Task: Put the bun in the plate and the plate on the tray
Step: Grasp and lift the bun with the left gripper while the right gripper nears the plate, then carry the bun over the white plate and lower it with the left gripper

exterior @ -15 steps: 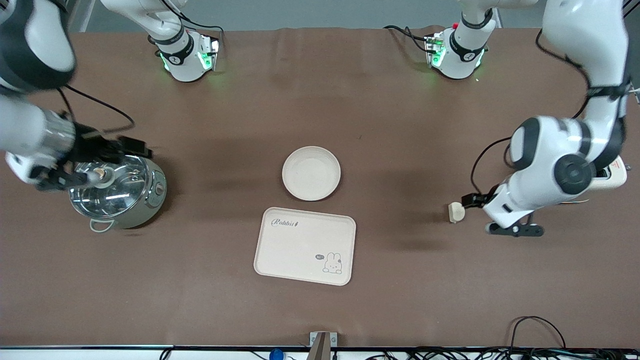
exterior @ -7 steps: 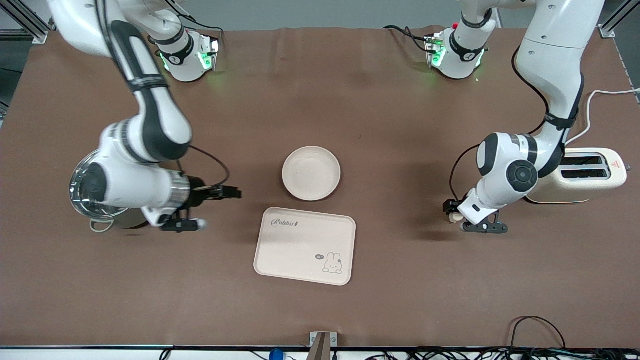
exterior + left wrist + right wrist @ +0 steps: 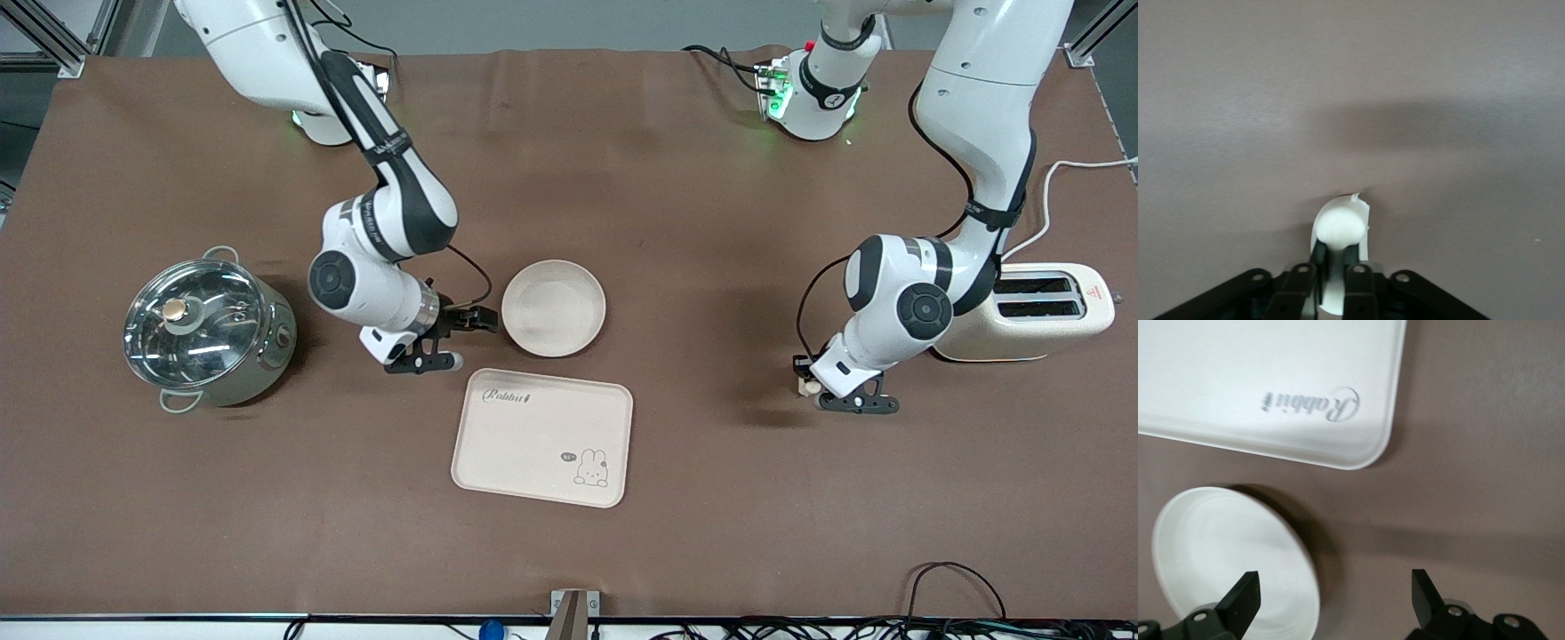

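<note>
The bun (image 3: pixel 1341 225) is a small cream-white lump pinched between the fingers of my left gripper (image 3: pixel 1337 252). In the front view the left gripper (image 3: pixel 812 389) is low over the table beside the toaster, with the bun (image 3: pixel 806 387) barely showing. The round cream plate (image 3: pixel 553 308) sits mid-table, and the cream "Rabbit" tray (image 3: pixel 542 436) lies just nearer the front camera. My right gripper (image 3: pixel 474 342) is open at the plate's rim toward the right arm's end. In the right wrist view the right gripper (image 3: pixel 1333 590) has one finger over the plate (image 3: pixel 1218 547) and one over bare table, with the tray (image 3: pixel 1238 380) beside the plate.
A steel pot with a glass lid (image 3: pixel 206 331) stands toward the right arm's end of the table. A cream toaster (image 3: pixel 1049 311) with a white cord stands toward the left arm's end. Cables run along the table edge nearest the front camera.
My right arm has swung from over the pot across to the plate's rim. My left gripper has come over the bun and shut on it.
</note>
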Controlling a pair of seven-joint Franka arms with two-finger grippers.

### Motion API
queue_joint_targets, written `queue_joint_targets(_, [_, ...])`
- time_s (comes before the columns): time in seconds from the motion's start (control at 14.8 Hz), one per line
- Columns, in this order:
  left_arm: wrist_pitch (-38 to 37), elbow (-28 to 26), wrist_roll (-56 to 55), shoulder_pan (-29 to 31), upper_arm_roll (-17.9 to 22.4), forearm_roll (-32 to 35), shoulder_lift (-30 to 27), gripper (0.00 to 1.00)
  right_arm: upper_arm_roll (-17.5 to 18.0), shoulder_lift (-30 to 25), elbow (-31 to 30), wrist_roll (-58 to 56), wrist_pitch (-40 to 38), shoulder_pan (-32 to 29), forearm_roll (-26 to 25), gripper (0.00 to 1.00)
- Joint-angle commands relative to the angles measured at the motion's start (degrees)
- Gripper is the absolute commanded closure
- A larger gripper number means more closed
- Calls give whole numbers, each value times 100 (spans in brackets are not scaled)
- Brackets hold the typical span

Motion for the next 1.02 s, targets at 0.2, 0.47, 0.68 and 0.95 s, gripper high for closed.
queue_joint_targets(0.2, [-488,492,-1372,-96,-1096,-88,-340,100,43,-429,-820,-27,512,44,651,0])
queue_joint_targets(0.47, [-613,1063,-3351,-858,-1564,-62,134,99,43,-464,-1180,-18,1353,429,1246,0])
queue_joint_targets(0.68, [-613,1836,-4615,-1800,-1547,-45,775,99,34,-438,-1366,-36,2191,887,1987,0])
queue_joint_targets(0.95, [-604,2383,-5672,-2249,-1556,-79,1260,92,34,-438,-1479,-97,2191,888,1996,0])
